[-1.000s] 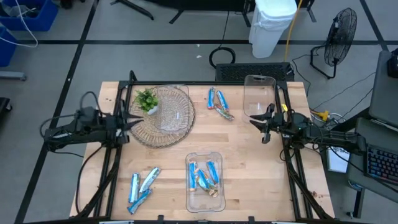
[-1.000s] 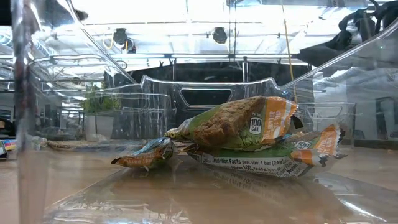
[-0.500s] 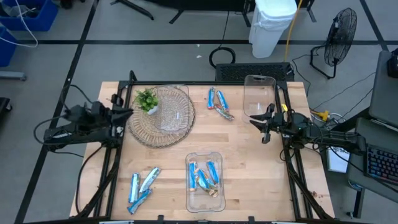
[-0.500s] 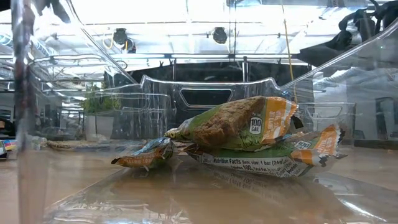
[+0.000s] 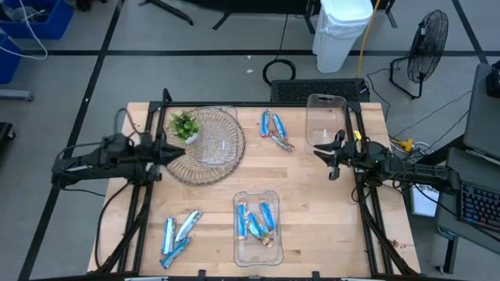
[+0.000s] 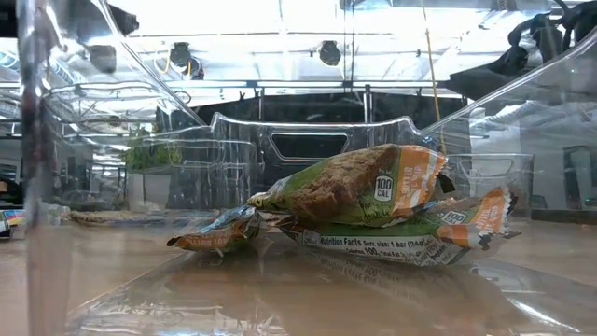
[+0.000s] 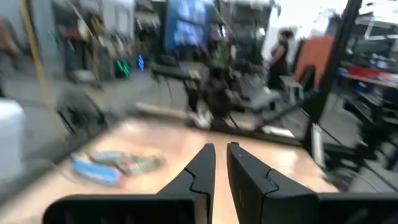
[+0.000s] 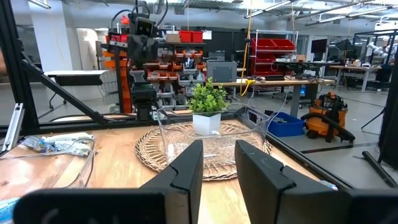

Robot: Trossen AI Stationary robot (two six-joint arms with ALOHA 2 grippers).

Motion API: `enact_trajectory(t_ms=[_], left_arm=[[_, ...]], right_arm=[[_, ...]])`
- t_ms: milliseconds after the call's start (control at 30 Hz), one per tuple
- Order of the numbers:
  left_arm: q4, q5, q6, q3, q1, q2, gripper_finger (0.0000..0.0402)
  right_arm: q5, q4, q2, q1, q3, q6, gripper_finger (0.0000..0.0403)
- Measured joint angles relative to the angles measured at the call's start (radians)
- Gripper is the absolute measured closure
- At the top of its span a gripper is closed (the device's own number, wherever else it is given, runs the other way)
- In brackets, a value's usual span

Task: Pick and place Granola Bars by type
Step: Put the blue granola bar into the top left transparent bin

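Note:
Granola bars in blue-and-white foil lie in three places: a small heap at the table's far middle [image 5: 275, 129], several at the near left [image 5: 177, 233], and several inside a clear tray [image 5: 256, 245] at the near middle. The low view shows wrapped bars [image 6: 373, 200] resting flat on that tray's floor. My left gripper [image 5: 178, 151] [image 7: 221, 152] hovers at the left rim of the wicker tray, fingers almost together, holding nothing. My right gripper [image 5: 326, 160] [image 8: 219, 149] waits at the table's right side, slightly open and empty.
A round wicker tray [image 5: 181, 171] at the far left carries a small green plant [image 5: 183, 124] and a clear container [image 5: 221, 139]. A second clear container [image 5: 326, 117] stands at the far right. Bare wood [image 5: 312, 211] lies between the trays and the right arm.
My left arm drew back toward the table's left edge, then swung forward again toward the wicker tray; its wrist view is blurred with motion. The right arm and all bars kept still.

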Motion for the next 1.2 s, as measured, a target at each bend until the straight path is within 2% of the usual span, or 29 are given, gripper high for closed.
enact_trajectory(t_ms=[200,367,433,500,633,833,900,1000,1133,1200], left_arm=[[0.024,-0.051,-0.118,0.000,0.001,0.167,0.0355],[0.025,-0.043,-0.181,0.000,0.000,0.333,0.0355],[0.018,-0.050,-0.273,0.000,0.000,0.390,0.0355],[0.012,-0.002,-0.388,0.000,0.001,0.440,0.0355],[-0.031,0.209,-0.484,0.000,-0.017,0.522,0.0355],[-0.043,0.236,-0.493,0.028,-0.134,0.597,0.0355],[-0.085,0.222,-0.492,0.079,-0.190,0.611,0.0355],[-0.231,0.122,-0.507,0.186,-0.285,0.647,0.0355],[-0.497,-0.012,-0.662,0.361,-0.401,0.745,0.0355],[-0.604,-0.045,-0.759,0.433,-0.453,0.811,0.0355]], right_arm=[[0.000,-0.004,0.000,0.000,0.000,0.000,0.0319],[0.000,-0.004,0.001,0.000,0.000,0.000,0.0318],[0.000,-0.004,0.001,0.000,0.000,0.000,0.0318],[0.000,-0.004,0.001,0.000,0.000,0.000,0.0318],[0.000,-0.004,0.001,0.000,0.000,0.000,0.0318],[0.000,-0.004,0.001,0.000,0.000,0.000,0.0318],[0.000,-0.004,0.001,0.000,0.000,0.000,0.0318],[0.000,-0.004,0.001,0.000,0.000,0.000,0.0318],[0.000,-0.004,0.001,0.000,0.000,0.000,0.0318],[0.000,-0.004,0.001,0.000,0.000,0.000,0.0318]])
